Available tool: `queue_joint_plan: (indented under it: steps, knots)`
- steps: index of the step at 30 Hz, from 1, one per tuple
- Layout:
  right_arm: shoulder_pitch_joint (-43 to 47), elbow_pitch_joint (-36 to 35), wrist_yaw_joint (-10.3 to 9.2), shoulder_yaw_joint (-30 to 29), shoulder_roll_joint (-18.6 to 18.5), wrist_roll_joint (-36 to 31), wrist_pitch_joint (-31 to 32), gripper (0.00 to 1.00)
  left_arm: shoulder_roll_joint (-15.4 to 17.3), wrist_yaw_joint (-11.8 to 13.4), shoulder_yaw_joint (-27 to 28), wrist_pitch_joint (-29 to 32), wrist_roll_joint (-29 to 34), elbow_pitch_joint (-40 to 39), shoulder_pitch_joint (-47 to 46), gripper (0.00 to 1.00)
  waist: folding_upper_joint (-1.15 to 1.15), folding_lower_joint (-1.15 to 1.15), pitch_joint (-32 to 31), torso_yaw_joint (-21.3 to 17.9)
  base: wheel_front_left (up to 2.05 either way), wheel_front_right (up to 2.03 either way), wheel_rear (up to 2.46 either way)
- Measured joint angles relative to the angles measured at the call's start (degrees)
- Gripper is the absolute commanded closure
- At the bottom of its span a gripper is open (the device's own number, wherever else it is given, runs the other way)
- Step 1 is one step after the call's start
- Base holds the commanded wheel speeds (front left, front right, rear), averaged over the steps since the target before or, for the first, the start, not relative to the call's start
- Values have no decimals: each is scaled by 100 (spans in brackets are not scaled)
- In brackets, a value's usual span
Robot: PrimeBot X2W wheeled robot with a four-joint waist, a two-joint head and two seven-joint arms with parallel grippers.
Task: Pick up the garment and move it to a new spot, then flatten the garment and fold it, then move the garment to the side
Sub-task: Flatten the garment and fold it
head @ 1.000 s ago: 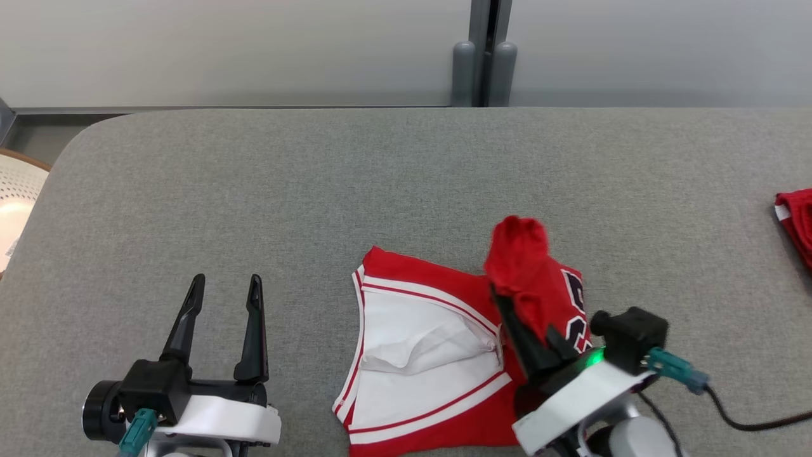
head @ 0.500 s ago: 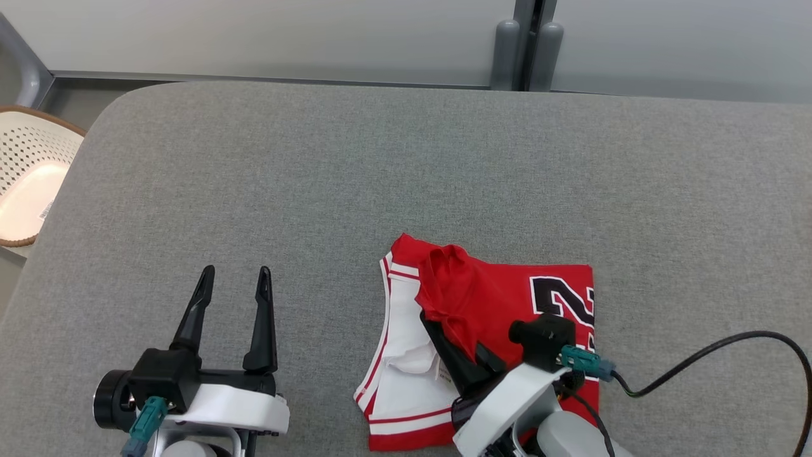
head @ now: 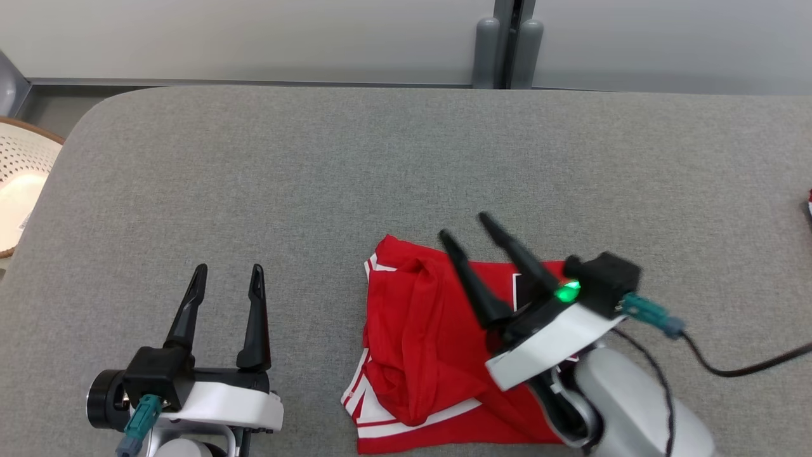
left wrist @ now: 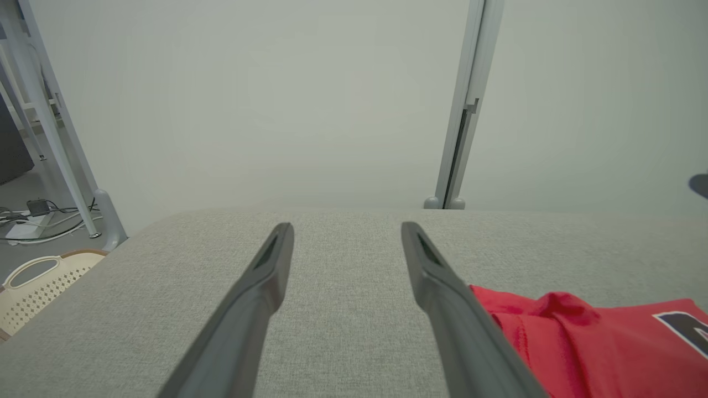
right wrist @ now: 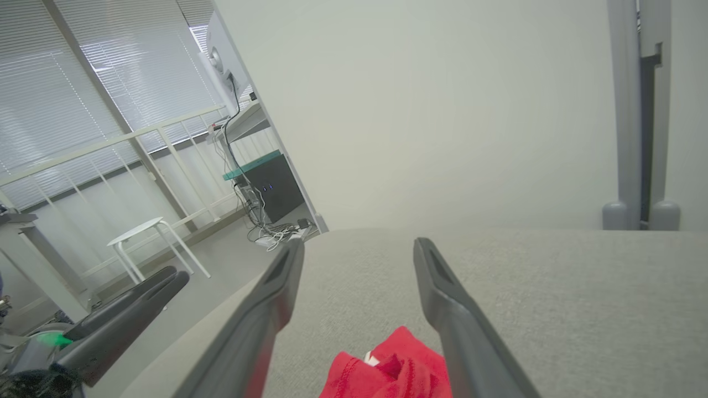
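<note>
The garment (head: 419, 346) is a red jersey with white trim and a dark number, lying folded and rumpled on the grey table (head: 380, 171) near the front edge. My right gripper (head: 466, 226) hangs open above the jersey's middle, fingers apart, nothing between them. In the right wrist view the jersey's red edge (right wrist: 392, 370) lies below the open fingers (right wrist: 448, 309). My left gripper (head: 228, 274) rests open at the lower left, well clear of the cloth. The left wrist view has the jersey (left wrist: 586, 337) at the lower right beside the right finger (left wrist: 442, 287).
A pale perforated basket (head: 19, 184) stands off the table's left edge. Another red cloth (head: 809, 200) peeks in at the far right edge. A grey post (head: 504, 44) rises behind the table. A black cable (head: 736, 368) trails from my right wrist.
My right gripper carried a red flap leftwards over the white part, then opened and let it go and rose. The flap now lies on the jersey. The head camera shifted too.
</note>
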Motion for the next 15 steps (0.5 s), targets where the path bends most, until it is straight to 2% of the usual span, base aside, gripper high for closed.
queue_joint_plan:
  steps: [5,12,15]
  knots:
    - [311,-463,-1,-1335,-356,-545,-21,0,41,19,38,-1,1,-3,5,0,0,0,-32,-96,0,0,0]
    - [1321,-937,-1,-2802,-818,-1348,26,0,141,23,73,-9,20,9,71,0,0,0,-139,-255,0,0,0]
    - [1762,-1177,-1,-3223,-906,-1574,186,0,180,22,73,-9,26,31,153,0,0,0,-220,-313,0,0,0]
